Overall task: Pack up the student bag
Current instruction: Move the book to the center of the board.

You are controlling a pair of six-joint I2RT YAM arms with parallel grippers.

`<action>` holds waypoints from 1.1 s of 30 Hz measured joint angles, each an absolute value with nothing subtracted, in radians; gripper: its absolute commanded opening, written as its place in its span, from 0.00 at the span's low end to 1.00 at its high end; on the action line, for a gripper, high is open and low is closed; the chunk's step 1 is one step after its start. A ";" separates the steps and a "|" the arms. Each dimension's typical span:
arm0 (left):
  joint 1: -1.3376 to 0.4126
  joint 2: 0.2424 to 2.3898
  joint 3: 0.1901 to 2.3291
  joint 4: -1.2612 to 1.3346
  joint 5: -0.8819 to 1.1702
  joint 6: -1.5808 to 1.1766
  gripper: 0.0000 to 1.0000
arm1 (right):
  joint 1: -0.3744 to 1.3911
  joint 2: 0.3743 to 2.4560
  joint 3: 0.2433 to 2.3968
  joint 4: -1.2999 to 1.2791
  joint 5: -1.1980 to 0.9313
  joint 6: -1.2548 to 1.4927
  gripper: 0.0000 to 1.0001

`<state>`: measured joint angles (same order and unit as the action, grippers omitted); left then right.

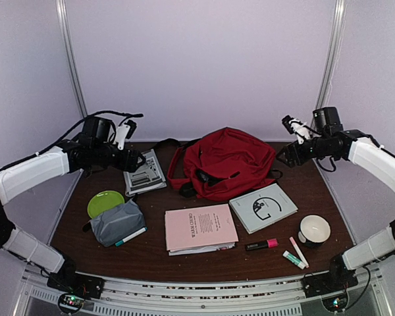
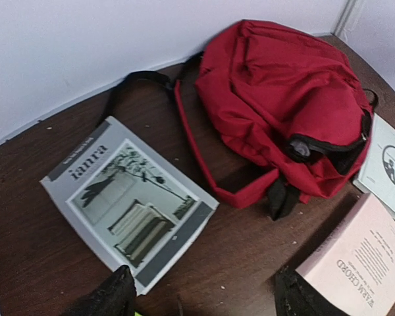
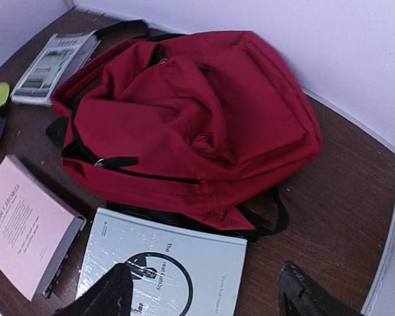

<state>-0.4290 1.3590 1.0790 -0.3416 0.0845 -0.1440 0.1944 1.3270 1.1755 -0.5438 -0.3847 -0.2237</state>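
"Since you have the feeds up too, where do you make the student bag (image 1: 227, 161)?"

"I see it slumped at the back middle of the table (image 1: 316, 191), with its straps trailing left. A pale book (image 1: 263, 207) and a pink book (image 1: 199, 227) lie just in front of it, and a grey magazine (image 1: 145, 173) sits beside the left strap."

"And my grippers?"

"I see the left gripper (image 2: 201, 299) hovering over the magazine, fingers spread and gripping nothing. The right gripper (image 3: 204, 296) hovers over the pale book, spread and bare as well."
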 measured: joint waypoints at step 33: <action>-0.643 1.421 0.912 -0.569 0.142 -0.237 0.72 | 0.722 1.901 1.359 -0.723 -0.281 -0.361 0.19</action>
<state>-0.6426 1.4212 0.9119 -0.5686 0.1417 -0.2371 0.7219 1.9011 1.3594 -0.7231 -0.2810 -0.3607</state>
